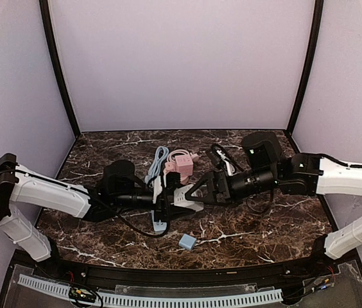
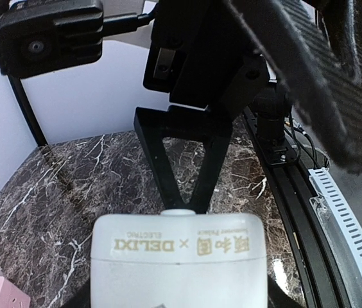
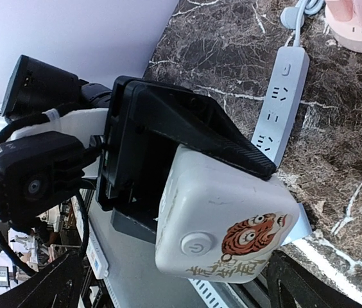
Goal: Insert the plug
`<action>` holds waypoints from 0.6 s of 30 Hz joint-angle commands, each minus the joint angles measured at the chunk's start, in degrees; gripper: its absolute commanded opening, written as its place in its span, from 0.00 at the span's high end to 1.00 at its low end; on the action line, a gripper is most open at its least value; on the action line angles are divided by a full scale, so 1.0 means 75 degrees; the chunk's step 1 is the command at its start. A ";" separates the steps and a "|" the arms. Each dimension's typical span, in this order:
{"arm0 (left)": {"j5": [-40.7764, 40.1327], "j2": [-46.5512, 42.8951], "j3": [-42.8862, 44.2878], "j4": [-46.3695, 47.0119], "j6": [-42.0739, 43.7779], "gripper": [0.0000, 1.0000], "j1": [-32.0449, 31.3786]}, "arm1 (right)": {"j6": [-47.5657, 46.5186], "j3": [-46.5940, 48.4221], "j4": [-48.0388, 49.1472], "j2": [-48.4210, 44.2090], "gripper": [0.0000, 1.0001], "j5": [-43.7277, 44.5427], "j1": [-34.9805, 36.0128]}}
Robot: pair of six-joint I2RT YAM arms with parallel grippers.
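My left gripper (image 1: pixel 173 201) is shut on a white cube socket (image 1: pixel 182 199) and holds it above the marble table. The cube shows a gold DELIXI label in the left wrist view (image 2: pixel 178 256) and a tiger print and power button in the right wrist view (image 3: pixel 229 224). My right gripper (image 1: pixel 192 191) is open and empty, its fingers (image 3: pixel 312 285) spread wide, facing the cube from the right, close to it. I can make out no plug in either gripper. A small light-blue block (image 1: pixel 187 241) lies on the table in front.
A white power strip (image 3: pixel 277 109) with a light-blue cable (image 1: pixel 158 162) lies under the grippers. A pink cube socket (image 1: pixel 181 168) stands behind them, with a pink cable behind it. The black frame rail (image 1: pixel 187 273) runs along the near edge.
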 commanded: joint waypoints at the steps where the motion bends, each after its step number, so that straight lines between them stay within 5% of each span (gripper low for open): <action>1: -0.0093 -0.0463 -0.0393 0.0756 -0.0100 0.99 0.0001 | 0.0461 0.0481 0.0117 0.0471 0.01 -0.0642 -0.0045; 18: -0.0375 -0.0973 -0.1012 0.1455 -0.0103 0.99 -0.0005 | 0.0710 0.1274 0.0109 0.1469 0.11 -0.0806 -0.0042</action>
